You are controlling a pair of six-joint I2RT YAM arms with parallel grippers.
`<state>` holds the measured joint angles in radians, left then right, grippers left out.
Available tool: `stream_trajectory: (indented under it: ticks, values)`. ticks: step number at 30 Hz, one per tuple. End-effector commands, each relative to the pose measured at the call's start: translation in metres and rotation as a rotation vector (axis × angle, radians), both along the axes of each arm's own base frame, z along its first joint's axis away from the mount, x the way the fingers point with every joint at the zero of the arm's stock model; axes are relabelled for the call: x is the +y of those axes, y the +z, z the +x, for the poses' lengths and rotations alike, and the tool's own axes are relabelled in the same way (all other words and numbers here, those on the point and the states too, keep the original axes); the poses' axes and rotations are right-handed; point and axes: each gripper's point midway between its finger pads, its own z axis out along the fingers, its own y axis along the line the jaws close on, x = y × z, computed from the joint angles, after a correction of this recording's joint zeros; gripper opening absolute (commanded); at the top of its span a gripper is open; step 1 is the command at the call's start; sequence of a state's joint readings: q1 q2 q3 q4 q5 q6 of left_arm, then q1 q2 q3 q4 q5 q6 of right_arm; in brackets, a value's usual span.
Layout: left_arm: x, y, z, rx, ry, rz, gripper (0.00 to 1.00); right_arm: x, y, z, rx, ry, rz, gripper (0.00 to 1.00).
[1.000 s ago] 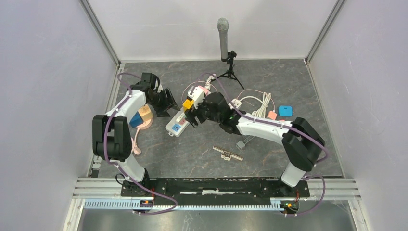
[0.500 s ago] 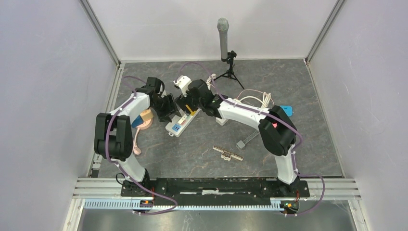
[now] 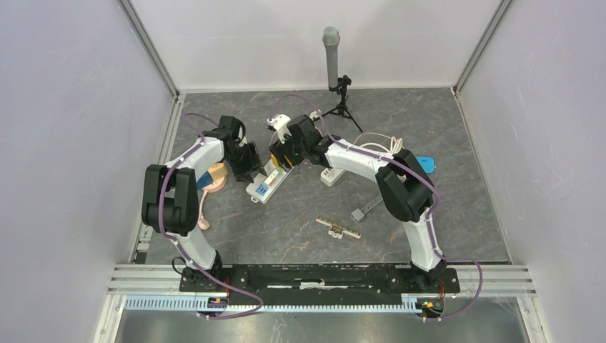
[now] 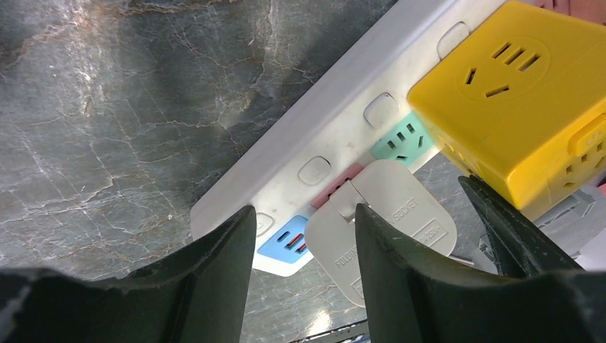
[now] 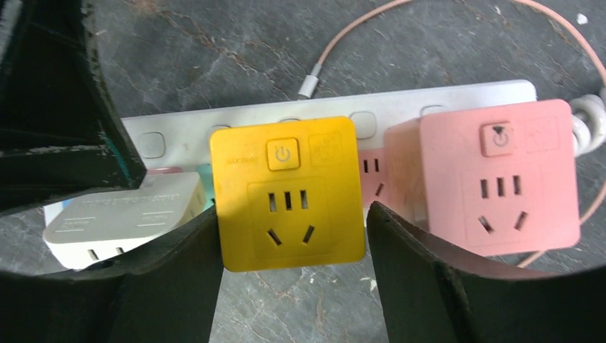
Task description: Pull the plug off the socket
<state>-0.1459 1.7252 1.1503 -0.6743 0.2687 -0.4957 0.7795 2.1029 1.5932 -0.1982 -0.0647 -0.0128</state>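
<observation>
A white power strip [image 3: 261, 187] lies on the table left of centre, and also shows in the left wrist view [image 4: 336, 128]. Plugged into it are a yellow cube plug [image 5: 286, 189], a pink cube plug [image 5: 493, 179] and a flat white folding plug [image 4: 386, 214]. My right gripper [image 5: 291, 214] is open, its fingers close on either side of the yellow plug [image 3: 280, 158]. My left gripper [image 4: 304, 214] is open over the strip's end with the blue socket, one finger beside the white plug. Its fingers [image 5: 64, 107] show in the right wrist view.
A microphone on a tripod [image 3: 331, 57] stands at the back. Coloured blocks on a pink dish [image 3: 213, 175] sit left of the strip. White cables [image 3: 379, 146], a teal object [image 3: 425, 163], a white adapter [image 3: 330, 175], a toothed bar [image 3: 339, 227] and a grey piece [image 3: 361, 211] lie to the right.
My right gripper has come down over the yellow plug. My left gripper has come down a little over the strip's near end.
</observation>
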Motion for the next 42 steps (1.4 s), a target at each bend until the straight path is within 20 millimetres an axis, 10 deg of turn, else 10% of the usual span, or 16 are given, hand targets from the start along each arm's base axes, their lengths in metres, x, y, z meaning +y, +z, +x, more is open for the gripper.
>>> stream_trajectory:
  ticks: [1,10,15,23,31,42]
  values:
    - [0.006,-0.015,0.000,0.012,-0.038,0.054,0.59,0.024,0.019,0.005,-0.059,0.089,0.087,0.68]
    - [0.011,-0.028,-0.011,0.064,-0.060,0.121,0.55,0.023,0.042,-0.001,-0.125,0.101,0.181,0.00]
    - [0.011,-0.034,-0.016,0.086,-0.071,0.136,0.53,0.029,0.079,-0.005,-0.039,0.123,0.413,0.00]
    - [0.012,-0.038,-0.018,0.099,-0.074,0.149,0.53,0.032,0.062,-0.014,-0.163,0.179,0.215,0.00]
    - [0.013,-0.041,-0.020,0.106,-0.076,0.154,0.53,0.028,0.098,-0.010,-0.084,0.147,0.448,0.00]
    - [0.017,-0.042,-0.021,0.115,-0.077,0.181,0.52,0.027,0.116,-0.007,-0.236,0.145,0.316,0.00]
